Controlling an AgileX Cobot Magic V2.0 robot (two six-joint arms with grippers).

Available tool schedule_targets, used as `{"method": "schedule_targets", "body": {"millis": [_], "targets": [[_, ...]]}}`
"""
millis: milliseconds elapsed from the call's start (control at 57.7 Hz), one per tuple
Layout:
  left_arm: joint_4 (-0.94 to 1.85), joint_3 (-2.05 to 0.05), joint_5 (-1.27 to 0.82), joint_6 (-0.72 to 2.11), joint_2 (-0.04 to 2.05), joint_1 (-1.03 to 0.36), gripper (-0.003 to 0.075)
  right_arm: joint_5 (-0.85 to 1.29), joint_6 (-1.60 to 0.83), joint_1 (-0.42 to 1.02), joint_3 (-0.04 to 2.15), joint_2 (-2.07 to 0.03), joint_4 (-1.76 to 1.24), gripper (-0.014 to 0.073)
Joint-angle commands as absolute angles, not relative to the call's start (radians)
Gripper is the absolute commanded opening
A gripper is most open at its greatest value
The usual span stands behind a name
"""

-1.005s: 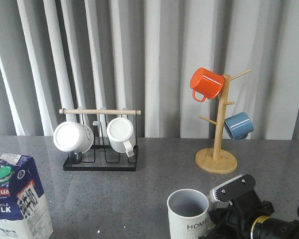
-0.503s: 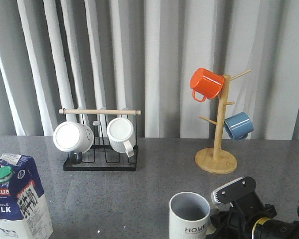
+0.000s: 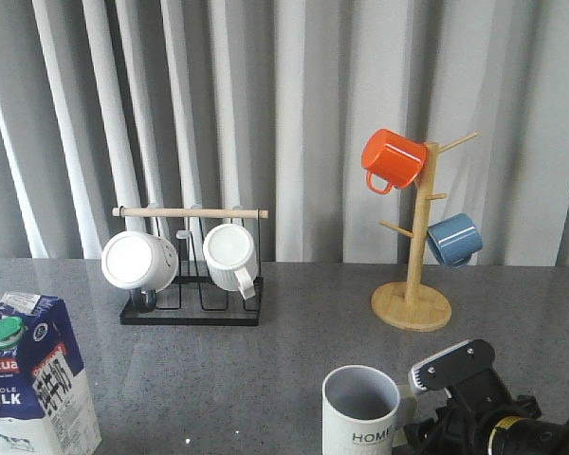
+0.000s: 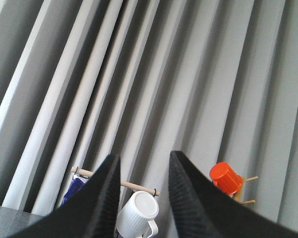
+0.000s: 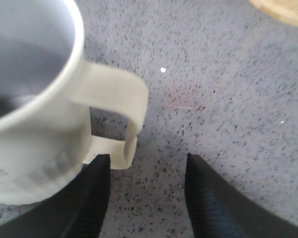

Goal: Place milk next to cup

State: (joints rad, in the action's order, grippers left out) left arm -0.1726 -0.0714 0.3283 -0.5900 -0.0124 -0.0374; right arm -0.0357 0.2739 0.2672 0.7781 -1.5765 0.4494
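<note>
Backdrop: grey pleated curtain (image 3: pixel 294 114) behind speckled grey tabletop (image 3: pixel 294 322).
Milk (image 3: pixel 36 379): upright at front left corner, green cap on, well apart from cup.
Cup (image 3: pixel 360 409): upright near front edge, right of centre, grey-blue inside, looks empty.
Right gripper (image 5: pixel 145 198): jaws released, just beside cup handle, holding nothing.
Left gripper (image 4: pixel 143 196): raised, jaws parted, empty.
Rack (image 3: pixel 192 284): two white mugs on their sides.
Mug tree (image 3: pixel 412 284): orange mug (image 3: pixel 391 159), blue mug (image 3: pixel 453 239) hung.
</note>
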Motion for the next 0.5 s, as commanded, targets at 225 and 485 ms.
{"method": "schedule_targets", "body": {"millis": [225,485], "targets": [[-0.162,-0.109,0.386,-0.598,-0.021,-0.041,0.0247,0.113,0.27,0.266,0.809,-1.37,0.447,0.0367],[-0.162,-0.109,0.386,-0.598,-0.021,-0.041,0.0247,0.252,0.271,0.266,0.809,-1.127,0.434,0.0364]]}}
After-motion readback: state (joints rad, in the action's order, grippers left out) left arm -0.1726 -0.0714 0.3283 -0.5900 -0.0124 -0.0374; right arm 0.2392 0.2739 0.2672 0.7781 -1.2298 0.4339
